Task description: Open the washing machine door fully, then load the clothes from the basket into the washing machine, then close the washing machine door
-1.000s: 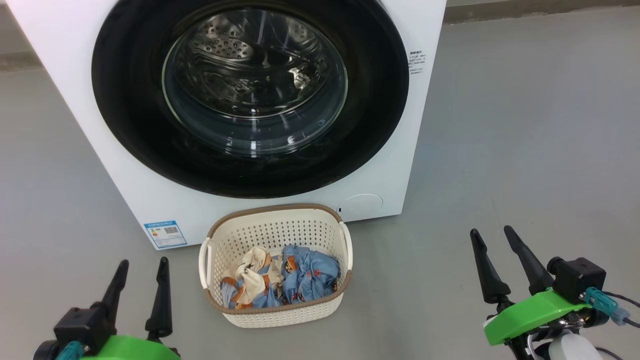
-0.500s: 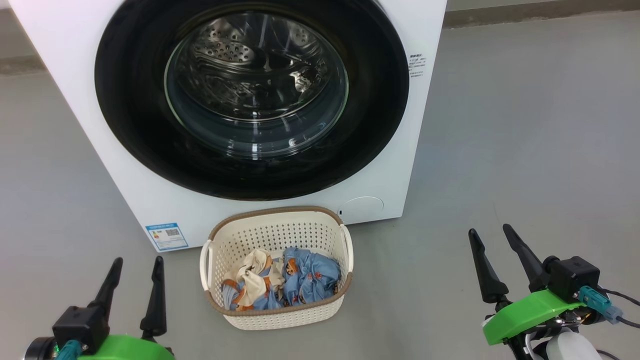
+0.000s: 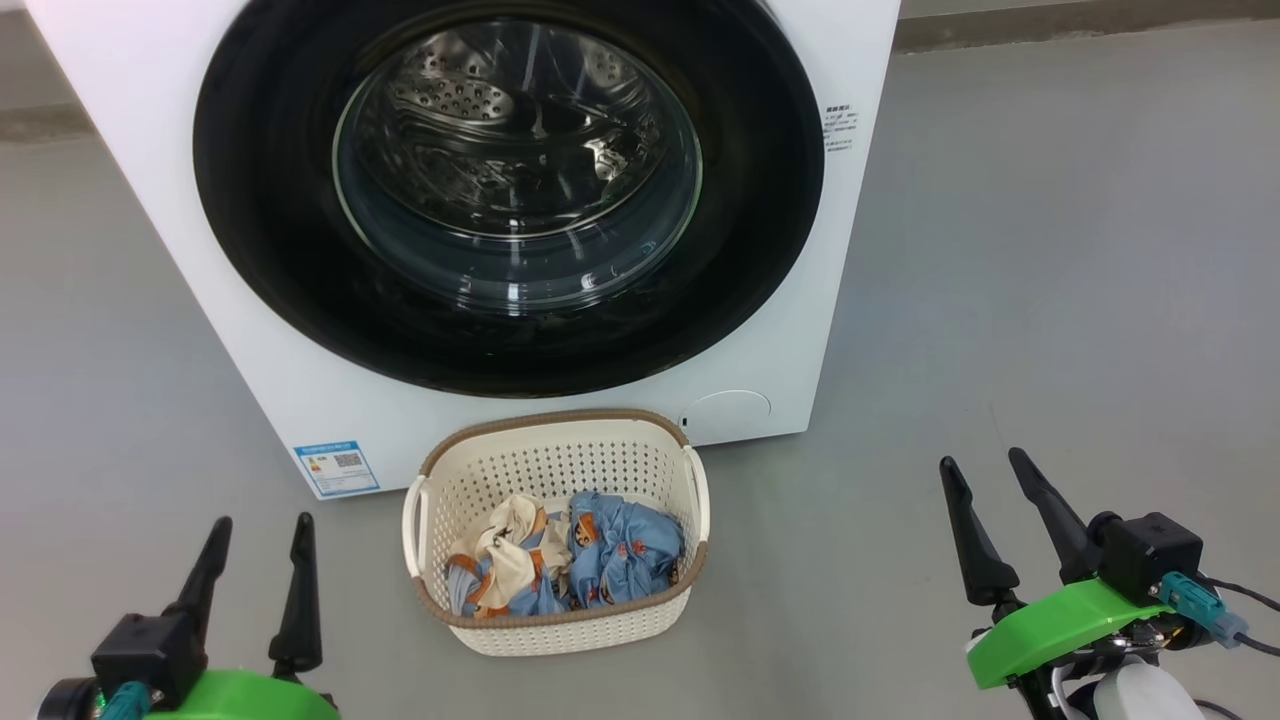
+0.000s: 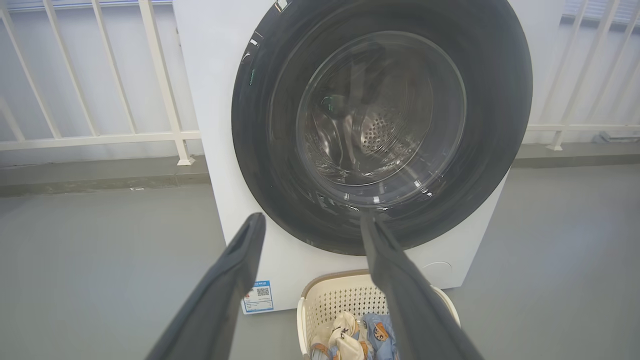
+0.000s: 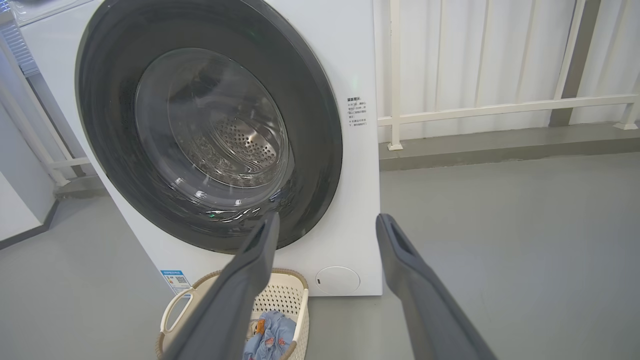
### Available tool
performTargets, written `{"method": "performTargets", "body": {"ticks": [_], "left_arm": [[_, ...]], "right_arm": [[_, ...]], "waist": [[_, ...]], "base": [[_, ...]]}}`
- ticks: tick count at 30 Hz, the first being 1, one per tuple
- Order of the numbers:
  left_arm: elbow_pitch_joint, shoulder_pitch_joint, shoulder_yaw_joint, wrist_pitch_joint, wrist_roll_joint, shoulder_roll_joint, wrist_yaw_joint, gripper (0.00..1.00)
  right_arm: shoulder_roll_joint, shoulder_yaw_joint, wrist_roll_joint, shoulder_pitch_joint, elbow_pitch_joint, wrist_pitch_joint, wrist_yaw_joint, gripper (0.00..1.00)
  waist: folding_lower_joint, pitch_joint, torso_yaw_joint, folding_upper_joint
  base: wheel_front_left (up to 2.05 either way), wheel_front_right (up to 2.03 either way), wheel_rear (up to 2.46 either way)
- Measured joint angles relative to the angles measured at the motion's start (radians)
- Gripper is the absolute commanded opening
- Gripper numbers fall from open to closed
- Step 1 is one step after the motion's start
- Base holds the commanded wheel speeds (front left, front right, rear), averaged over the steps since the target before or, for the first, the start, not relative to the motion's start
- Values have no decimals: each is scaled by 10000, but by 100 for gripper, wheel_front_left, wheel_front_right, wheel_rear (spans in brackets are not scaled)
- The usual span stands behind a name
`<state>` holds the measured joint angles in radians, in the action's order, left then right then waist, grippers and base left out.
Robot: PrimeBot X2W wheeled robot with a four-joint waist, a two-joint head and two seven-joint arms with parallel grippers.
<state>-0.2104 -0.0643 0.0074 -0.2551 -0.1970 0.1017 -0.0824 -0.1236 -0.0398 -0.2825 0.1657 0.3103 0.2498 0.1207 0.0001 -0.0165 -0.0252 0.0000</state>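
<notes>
Both left gripper [image 3: 262, 520] and right gripper [image 3: 980, 458] are held open and empty; the shut, glossy round black door [image 3: 265, 230] could be slipped off if hooked shallowly.

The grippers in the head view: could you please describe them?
The left gripper and right gripper each have two long, tapering black fingers on a bright green mount, with a black block and teal connector. Dark cables trail from the right one.

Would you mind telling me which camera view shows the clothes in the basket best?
The head view: both clothes lie in plain sight in the basket, seen from above. The left wrist view cuts them off at its bottom edge; the right wrist view shows some blue fabric, partly hidden.
</notes>
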Motion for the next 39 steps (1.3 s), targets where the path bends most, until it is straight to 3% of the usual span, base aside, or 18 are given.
{"method": "performTargets", "body": {"ticks": [7,23,39], "left_arm": [[2,-5,226,0,2,-29,151,100],[-75,-33,353,0,173,-6,58,100],[59,-32,583,0,173,-105,2,100]], "right_arm": [[36,102,29,-1,-15,0,0,100],[90,165,19,-4,-17,0,0,100],[222,236,-8,-8,-58,0,0,100]], "waist": [[-1,1,10,0],[0,-30,-34,0],[-1,78,-23,0]], "base": [[0,0,0],[4,4,-8],[97,94,-191]]}}
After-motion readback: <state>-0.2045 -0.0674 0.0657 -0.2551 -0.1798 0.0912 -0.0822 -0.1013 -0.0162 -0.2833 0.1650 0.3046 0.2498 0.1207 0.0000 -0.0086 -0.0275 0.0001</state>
